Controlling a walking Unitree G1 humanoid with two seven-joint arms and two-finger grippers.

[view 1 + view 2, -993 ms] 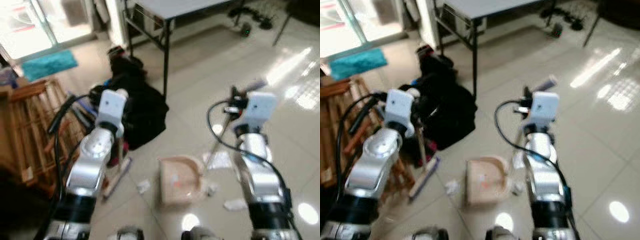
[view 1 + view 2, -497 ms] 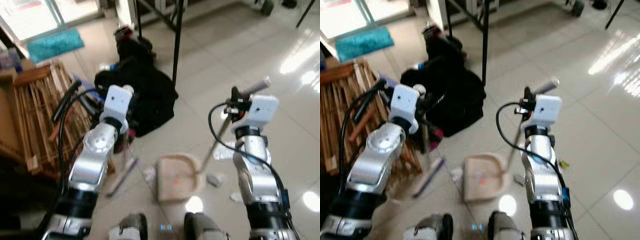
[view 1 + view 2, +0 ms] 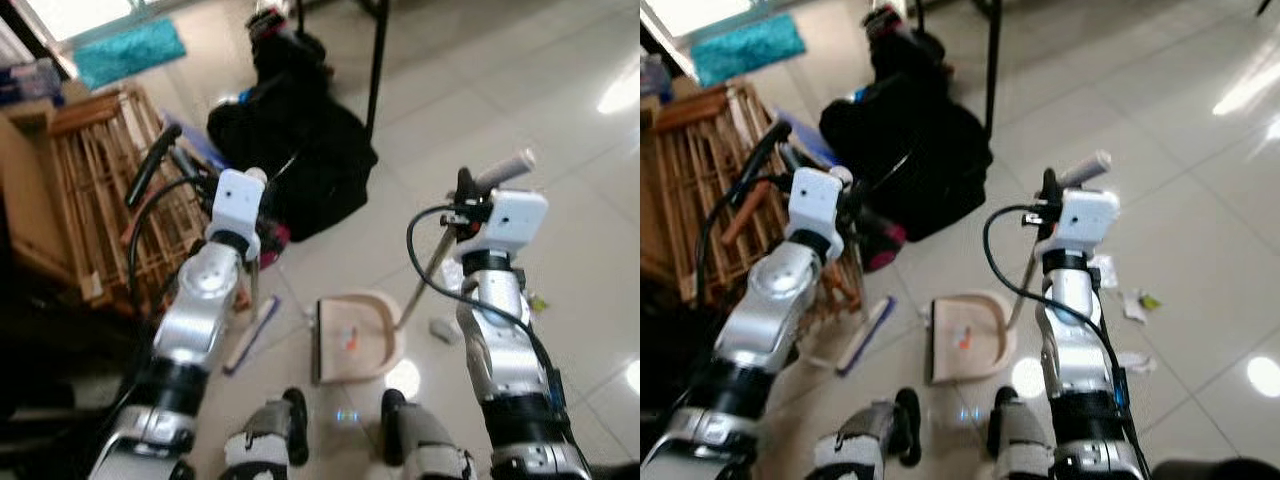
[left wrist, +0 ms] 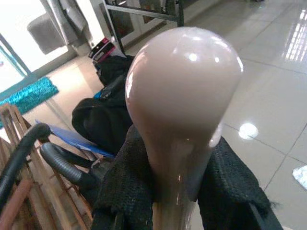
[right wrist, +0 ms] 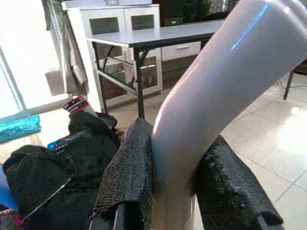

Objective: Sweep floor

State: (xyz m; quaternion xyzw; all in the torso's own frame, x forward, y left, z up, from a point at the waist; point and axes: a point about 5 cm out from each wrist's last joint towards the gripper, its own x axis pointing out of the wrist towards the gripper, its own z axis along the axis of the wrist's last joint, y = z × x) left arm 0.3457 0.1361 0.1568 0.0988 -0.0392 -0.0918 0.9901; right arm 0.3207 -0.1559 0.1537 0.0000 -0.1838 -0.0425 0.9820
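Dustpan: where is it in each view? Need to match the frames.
Left eye view: dustpan low centre, pan on the floor between the arms.
Right eye view: same pan, low centre.
Left wrist view: not in it; the left gripper clamps a rounded handle top.
Right wrist view: the right gripper clamps its grey handle.
Shared landmark: black bag.

Both arms held forward (each gripper clamped)

Black bags [image 3: 300, 160] lie heaped beside a wooden rack [image 3: 95, 200].
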